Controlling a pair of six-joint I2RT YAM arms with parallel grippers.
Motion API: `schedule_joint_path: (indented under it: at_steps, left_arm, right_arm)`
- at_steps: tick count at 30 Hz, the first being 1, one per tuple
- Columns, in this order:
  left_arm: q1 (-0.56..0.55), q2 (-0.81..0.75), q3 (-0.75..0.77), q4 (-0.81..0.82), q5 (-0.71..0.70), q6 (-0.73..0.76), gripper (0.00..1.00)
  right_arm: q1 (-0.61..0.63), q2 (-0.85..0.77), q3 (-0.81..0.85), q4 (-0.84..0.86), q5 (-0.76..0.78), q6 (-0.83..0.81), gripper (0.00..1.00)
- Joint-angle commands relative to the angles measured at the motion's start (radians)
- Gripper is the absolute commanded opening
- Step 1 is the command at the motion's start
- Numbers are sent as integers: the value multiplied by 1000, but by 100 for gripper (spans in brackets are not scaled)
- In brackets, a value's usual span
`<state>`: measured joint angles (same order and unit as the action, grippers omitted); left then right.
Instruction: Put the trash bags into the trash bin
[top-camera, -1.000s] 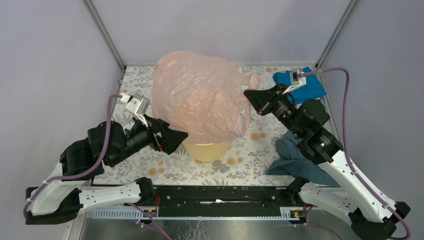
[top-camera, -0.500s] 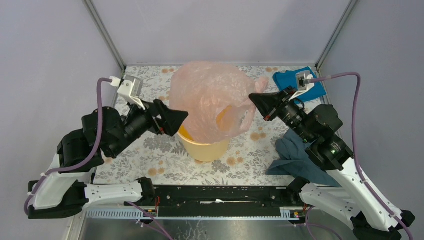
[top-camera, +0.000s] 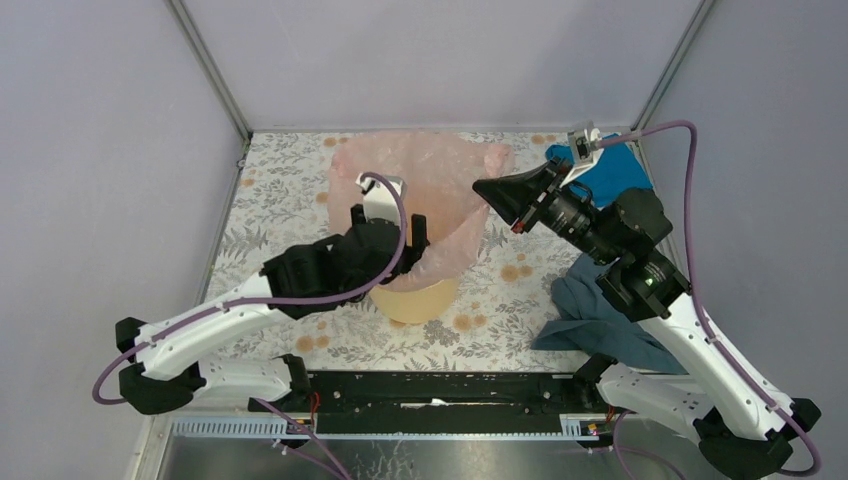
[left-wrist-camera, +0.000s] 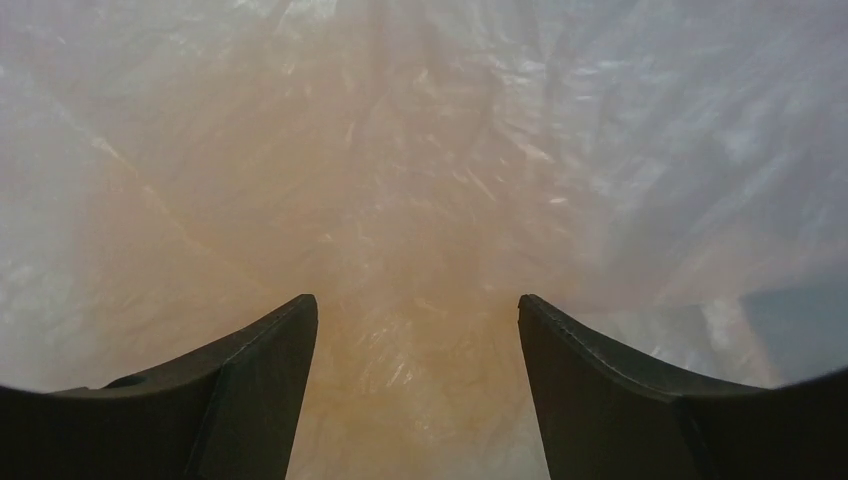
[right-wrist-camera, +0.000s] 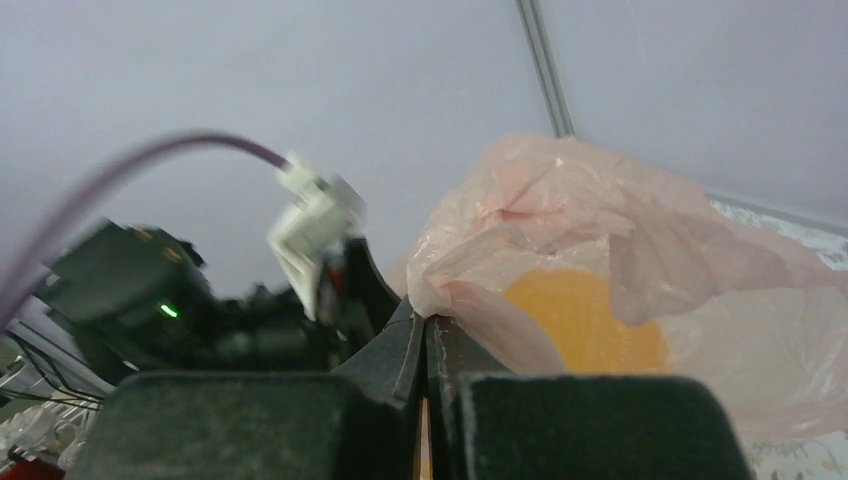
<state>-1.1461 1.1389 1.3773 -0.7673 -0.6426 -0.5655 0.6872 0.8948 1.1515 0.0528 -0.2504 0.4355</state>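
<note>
The pale-pink trash bag (top-camera: 445, 185) lies draped over the yellow-orange trash bin (top-camera: 420, 298), covering its top and far side. My left gripper (top-camera: 390, 225) is open above the bin, its fingers pointing into the bag. In the left wrist view the bag (left-wrist-camera: 420, 150) fills the frame between the spread fingers of that gripper (left-wrist-camera: 415, 310). My right gripper (top-camera: 483, 190) is shut on the bag's right edge. In the right wrist view the right gripper (right-wrist-camera: 425, 322) pinches a fold of the bag (right-wrist-camera: 600, 220), and the bin (right-wrist-camera: 585, 320) shows yellow through the plastic.
A bright blue cloth (top-camera: 615, 170) lies at the back right. A grey-blue cloth (top-camera: 590, 310) lies under my right arm. The floral mat (top-camera: 290, 190) covers the table, with metal corner posts and grey walls around it.
My left arm has swung from the bin's left side to above it, into the bag. The bag has sunk lower over the bin. My right gripper has kept its hold.
</note>
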Motion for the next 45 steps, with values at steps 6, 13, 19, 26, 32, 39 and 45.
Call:
schedule_joint_path:
  at_steps: [6,13,19,26,32,39,45]
  left_arm:
    - [10,-42,-198,75,105,-205,76]
    - [13,-74,-24,-56,81,-50,80]
    - [18,-189,93,-162,23,29,99]
    - [387,19,310,-171,91,139,99]
    - [711,224,412,57,664,205,99]
    - [819,343,369,266,1089,102,88]
    - [819,124,54,365,1167,106,45]
  right_arm:
    - [3,89,23,274,-218,69,0]
    - [3,126,16,147,-196,-10,0]
    - [3,87,0,91,-183,-36,0]
    - [3,95,8,92,-260,-1,0]
    - [3,79,19,88,-263,19,0]
    - [3,77,17,99,-267,32,0]
    - [3,96,6,116,-276,31,0]
